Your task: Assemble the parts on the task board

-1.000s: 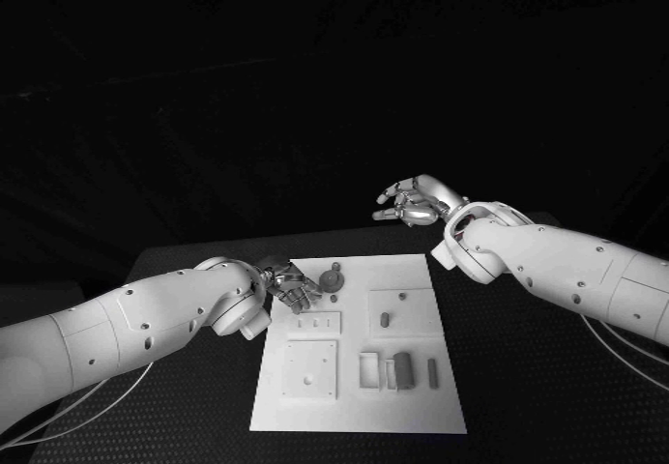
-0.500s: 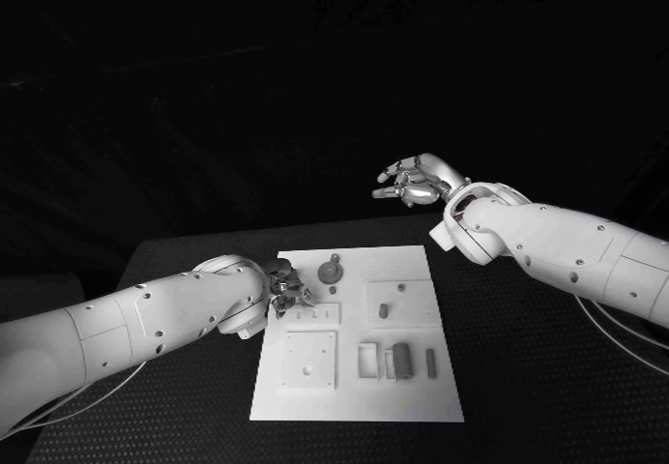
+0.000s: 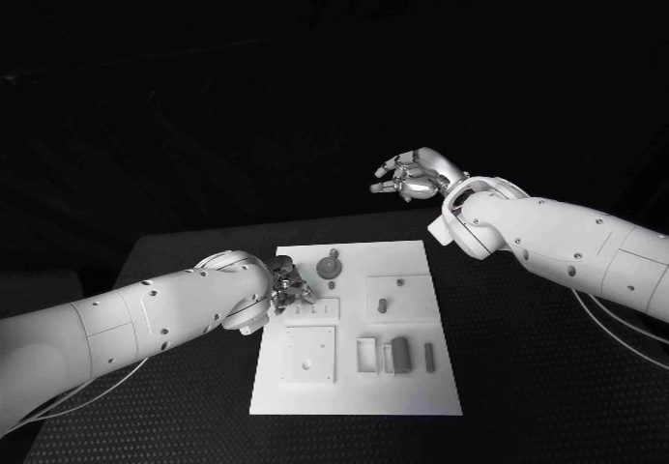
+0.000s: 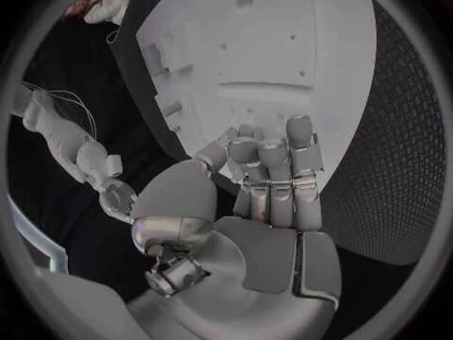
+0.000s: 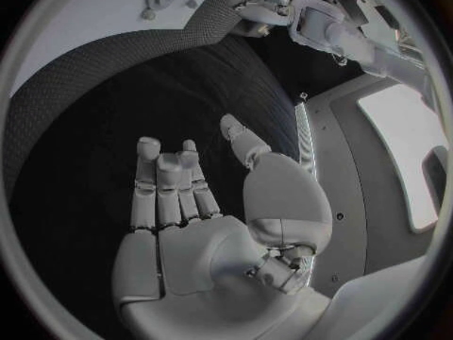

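Observation:
The white task board (image 3: 357,398) lies in the middle of the black table. On it are a round grey part (image 3: 329,268), a small oblong part (image 3: 382,306) and a dark upright part (image 3: 401,354) in a frame. My left hand (image 3: 290,287) is at the board's left edge. In the left wrist view its fingers (image 4: 272,175) are bent against the thumb with their tips at the edge of the board (image 4: 274,38), holding nothing. My right hand (image 3: 407,179) is raised beyond the board's far end. Its fingers (image 5: 168,185) are apart and empty.
A square raised plate (image 3: 309,356) with holes sits on the board's near left. The black textured table (image 3: 558,387) reaches out on both sides of the board. In the right wrist view the board (image 5: 85,23) and my left arm (image 5: 316,19) lie far off.
The whole picture has shifted slightly. My right hand has risen a little higher behind the board. My left hand stays at the board's left edge.

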Robot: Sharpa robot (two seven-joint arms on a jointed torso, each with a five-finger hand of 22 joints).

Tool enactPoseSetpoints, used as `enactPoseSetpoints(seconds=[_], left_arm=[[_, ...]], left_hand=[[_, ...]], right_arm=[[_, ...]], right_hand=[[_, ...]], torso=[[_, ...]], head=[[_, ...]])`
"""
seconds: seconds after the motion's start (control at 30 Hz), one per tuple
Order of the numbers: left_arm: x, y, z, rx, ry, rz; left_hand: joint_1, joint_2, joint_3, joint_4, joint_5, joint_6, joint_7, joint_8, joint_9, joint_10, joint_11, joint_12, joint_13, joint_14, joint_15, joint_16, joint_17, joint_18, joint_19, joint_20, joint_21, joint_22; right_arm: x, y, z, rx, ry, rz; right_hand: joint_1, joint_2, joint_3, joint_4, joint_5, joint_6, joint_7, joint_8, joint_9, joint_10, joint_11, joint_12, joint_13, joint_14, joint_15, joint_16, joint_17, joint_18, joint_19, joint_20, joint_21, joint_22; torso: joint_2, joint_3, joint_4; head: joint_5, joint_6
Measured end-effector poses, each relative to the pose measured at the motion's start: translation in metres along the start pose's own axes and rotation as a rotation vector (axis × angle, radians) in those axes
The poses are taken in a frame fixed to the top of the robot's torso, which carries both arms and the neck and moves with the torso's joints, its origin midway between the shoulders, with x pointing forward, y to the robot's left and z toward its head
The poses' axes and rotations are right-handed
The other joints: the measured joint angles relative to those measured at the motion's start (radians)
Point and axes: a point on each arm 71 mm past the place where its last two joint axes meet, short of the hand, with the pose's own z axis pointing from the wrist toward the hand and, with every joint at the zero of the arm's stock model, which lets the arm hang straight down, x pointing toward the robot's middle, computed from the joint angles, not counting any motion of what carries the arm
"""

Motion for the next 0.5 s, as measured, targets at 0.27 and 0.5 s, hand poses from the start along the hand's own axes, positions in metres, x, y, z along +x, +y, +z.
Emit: enactPoseSetpoints(seconds=[0.27, 0.5], left_arm=[[0.0037, -0.0021, 0.002, -0.01, 0.015, 0.01], [0.0073, -0.0002, 0.0041, -0.023, 0.028, 0.02]], left_hand=[[-0.026, 0.007, 0.005, 0.003, -0.003, 0.008, 0.0, -0.002, 0.035, -0.002, -0.002, 0.009, -0.009, -0.003, -0.004, 0.034, -0.037, 0.0, 0.005, -0.005, 0.0, 0.008], [-0.09, 0.018, 0.051, 0.003, 0.001, 0.01, -0.002, 0.01, 0.095, -0.007, -0.007, 0.012, -0.029, -0.009, -0.009, 0.076, -0.095, 0.0, 0.008, -0.013, -0.012, 0.018]], right_arm=[[0.0, -0.0003, 0.0001, 0.002, 0.001, 0.0], [0.0004, -0.0002, 0.0002, 0.003, 0.004, 0.001]], right_hand=[[-0.004, 0.004, 0.0, 0.0, 0.0, 0.0, 0.0, 0.0, -0.001, 0.0, 0.0, 0.0, 0.0, 0.0, 0.0, 0.0, -0.001, 0.0, 0.0, 0.0, 0.0, 0.0], [-0.004, 0.004, 0.0, 0.0, 0.0, 0.0, 0.0, 0.0, -0.001, 0.0, 0.0, 0.0, -0.001, 0.0, 0.0, 0.0, -0.001, 0.0, 0.0, 0.0, 0.0, 0.0]], torso=[[0.0, 0.0001, 0.0], [0.0, 0.0, 0.0002]], head=[[-0.003, -0.005], [-0.005, -0.009]])
